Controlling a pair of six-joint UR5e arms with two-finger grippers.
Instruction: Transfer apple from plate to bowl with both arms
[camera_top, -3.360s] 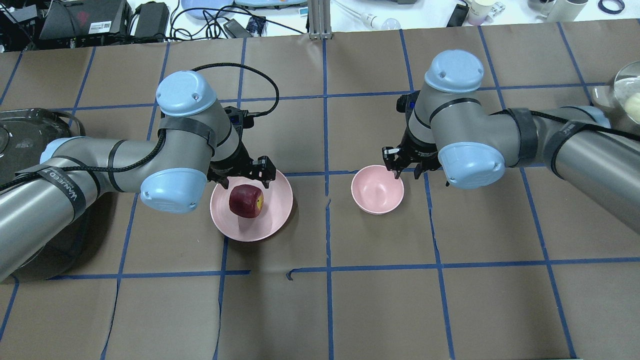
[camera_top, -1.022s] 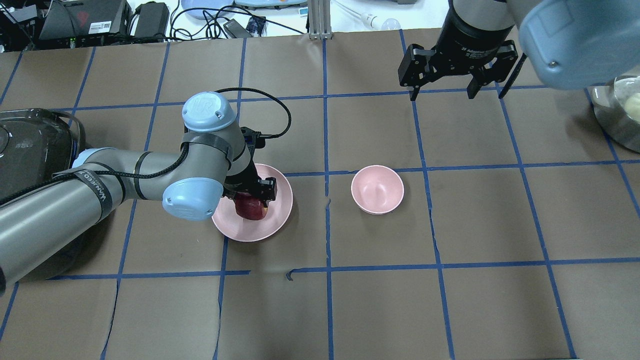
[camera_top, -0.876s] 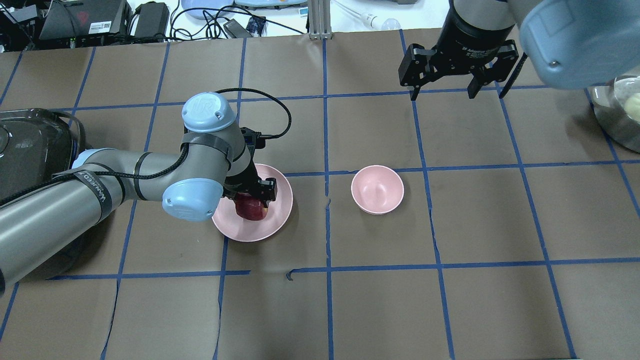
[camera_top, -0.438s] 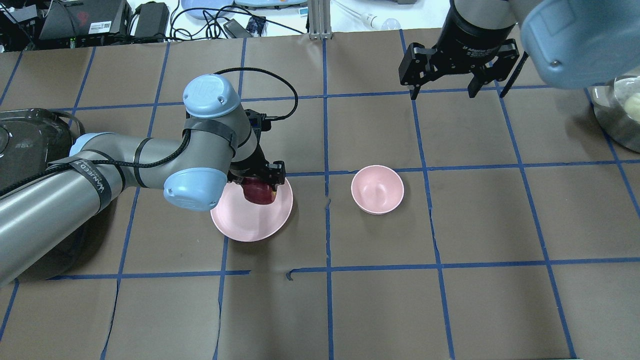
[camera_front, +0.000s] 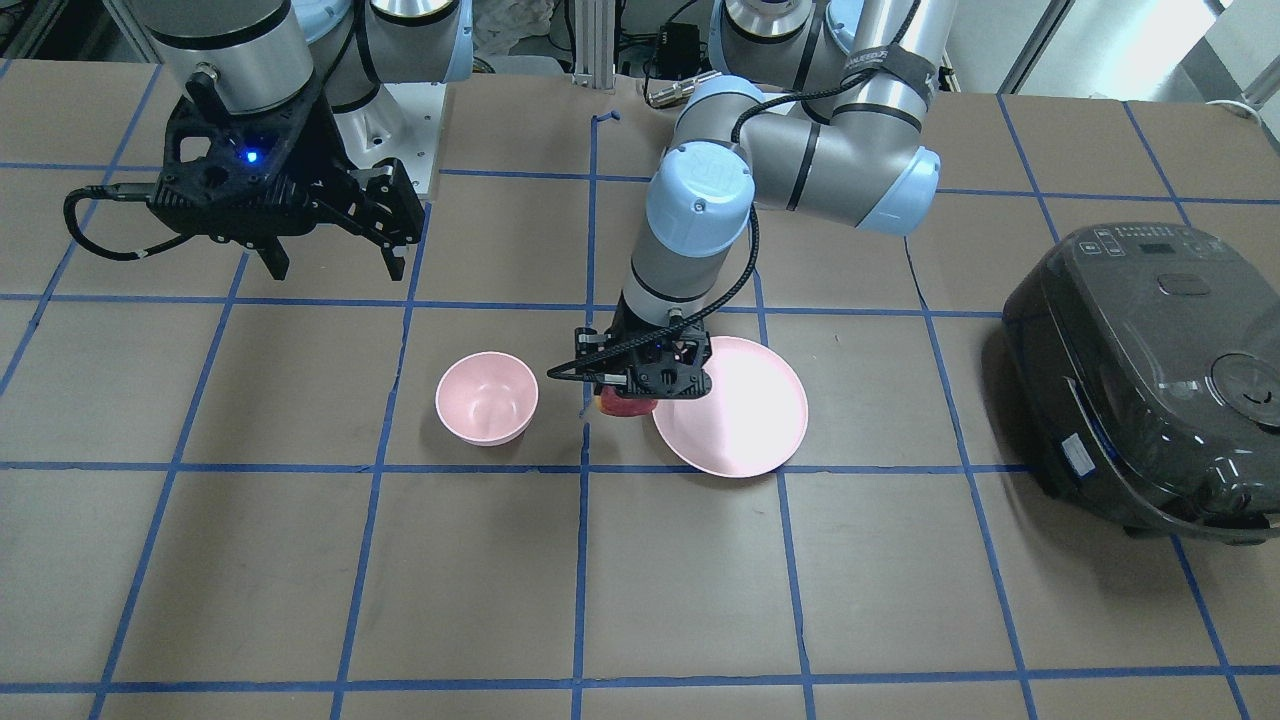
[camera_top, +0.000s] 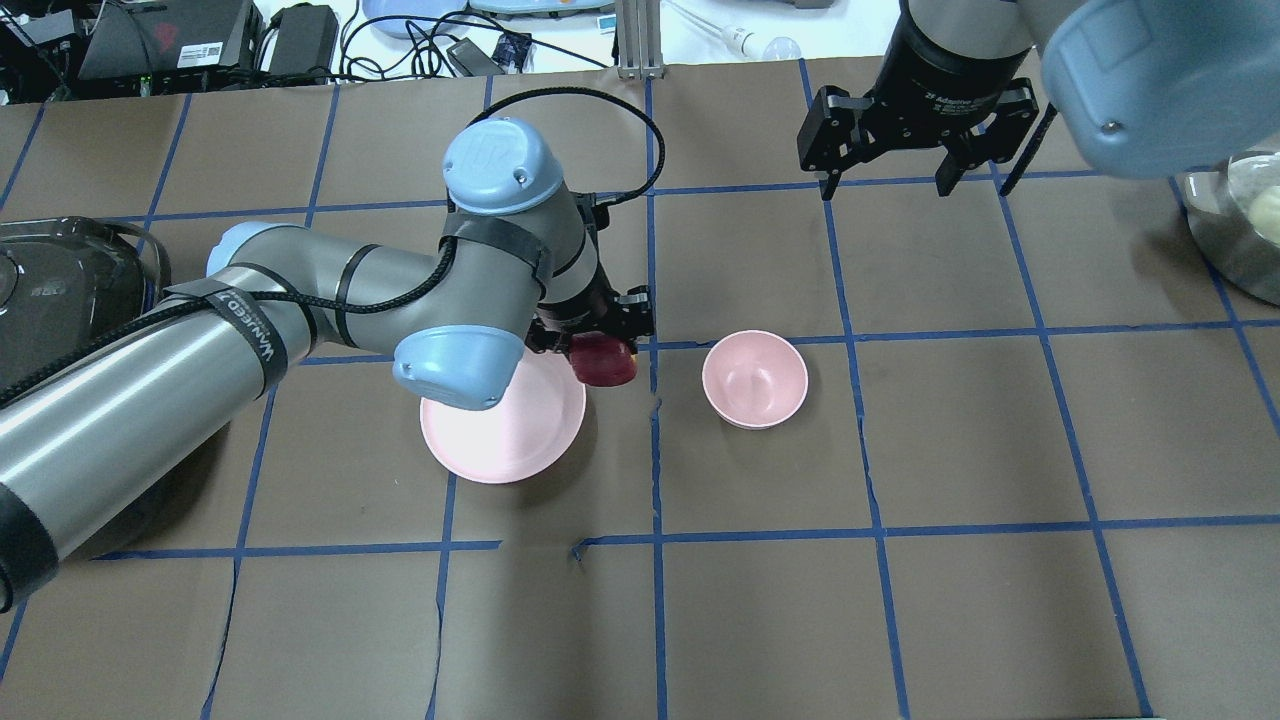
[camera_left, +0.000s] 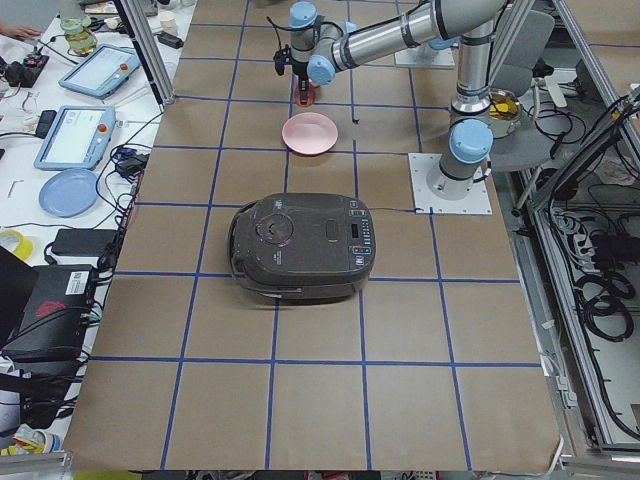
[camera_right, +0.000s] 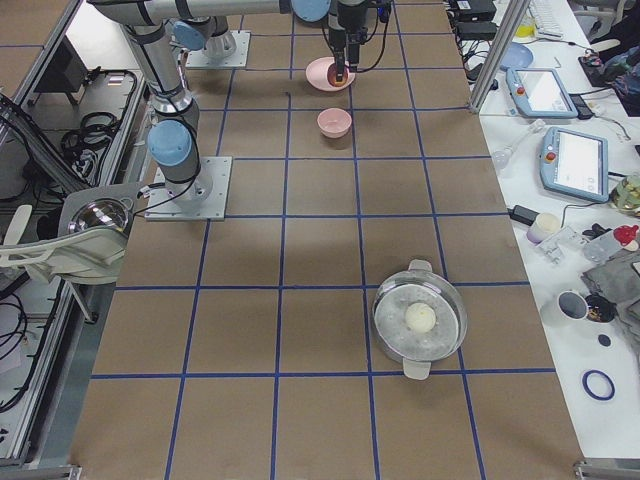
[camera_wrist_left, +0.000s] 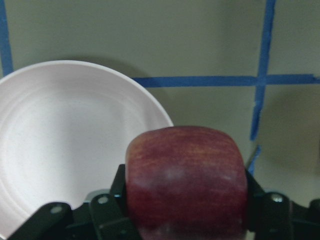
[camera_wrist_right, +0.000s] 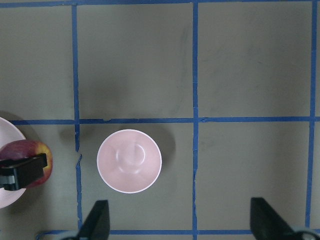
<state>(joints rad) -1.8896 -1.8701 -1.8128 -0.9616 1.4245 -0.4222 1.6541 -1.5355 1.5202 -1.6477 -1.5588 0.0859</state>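
Carrying the apple (camera_top: 603, 364) clamped between its two fingers, the left claw (camera_top: 597, 345) hangs just past the rim of the plate (camera_top: 500, 440), on the side that faces the bowl (camera_top: 755, 378). The fruit is off the plate, in the air over the brown paper near the middle of the bench, and not yet over the bowl. The left wrist view shows the fingers pressing the apple's opposite flanks while the rest bulges free, probably so it drops cleanly once the jaws part. The right claw (camera_top: 885, 186) hangs high with its jaws wide and nothing in them, looking straight down on the bowl, seemingly held up there out of the way or ready for a hand-over. A dark rice cooker (camera_front: 1150, 370) sits toward the bench edge on the robot's left, well apart.
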